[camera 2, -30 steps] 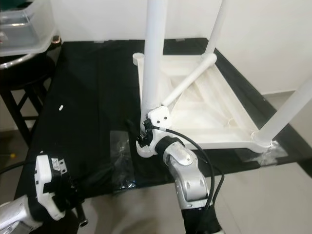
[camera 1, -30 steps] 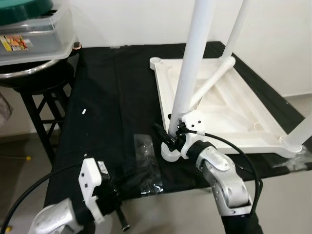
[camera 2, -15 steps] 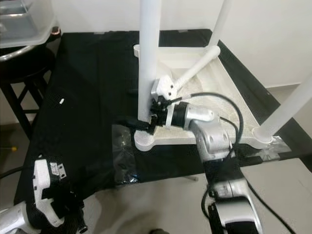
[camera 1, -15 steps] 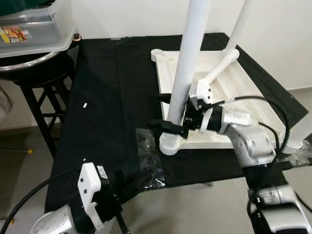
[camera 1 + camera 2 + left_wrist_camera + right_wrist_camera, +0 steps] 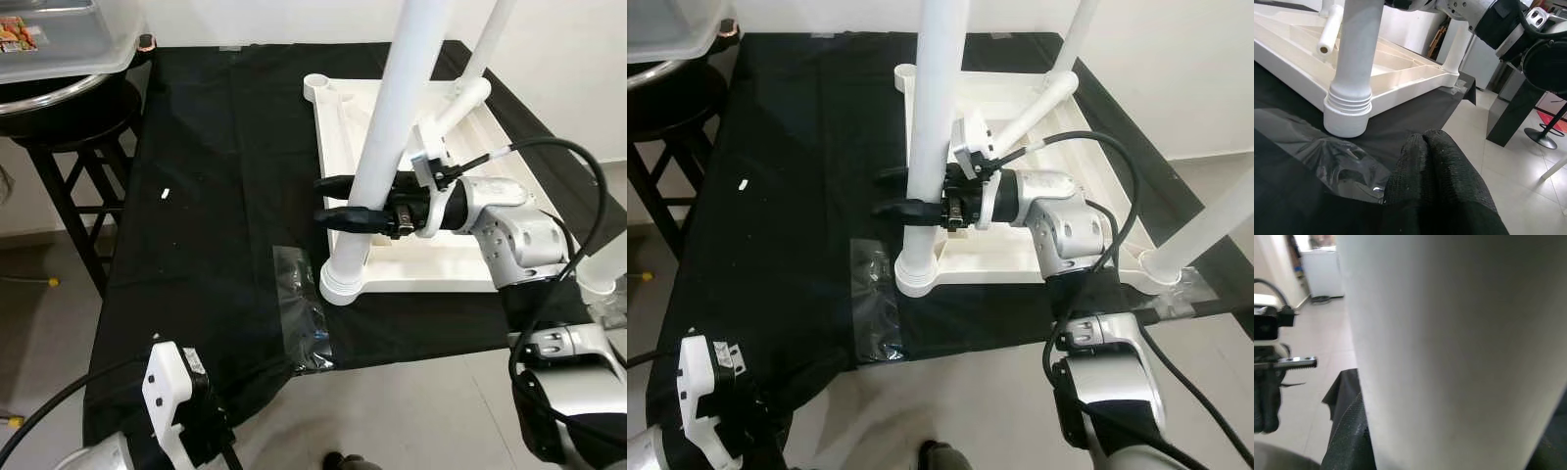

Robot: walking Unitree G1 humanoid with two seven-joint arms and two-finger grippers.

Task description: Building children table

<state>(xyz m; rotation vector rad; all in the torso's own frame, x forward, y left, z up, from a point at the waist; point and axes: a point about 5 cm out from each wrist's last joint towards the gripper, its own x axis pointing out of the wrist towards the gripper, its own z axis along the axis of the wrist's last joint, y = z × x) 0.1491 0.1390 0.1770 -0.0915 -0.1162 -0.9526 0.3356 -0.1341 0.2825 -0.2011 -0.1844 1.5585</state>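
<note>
Since a second ago the right gripper has risen from the foot of the near table leg to partway up its shaft, and the arm now reaches in sideways rather than from below. Its two black fingers straddle the leg, one on either side, grasping the shaft; the right wrist view is taken up by the white tube close against the camera. That leg stands upright, long axis vertical, its ribbed collar seated in the near corner socket of the upturned white tabletop, which lies underside-up on the black cloth below the jaws. Four legs can be counted: the one held, a second upright at the far corner behind the gripper, a third rising past the right arm at the near right corner, and a fourth lying slantwise across the ribbed underside; one far corner socket stands open. Just beside the held leg's foot, toward the robot, a clear plastic bag lies crumpled on the cloth. The left gripper hangs low off the table's near edge, well apart from the leg, its fingers pressed together on nothing. Farther off to the left stands a black stool with a clear plastic bin on it, and a small white scrap lies on the cloth.
</note>
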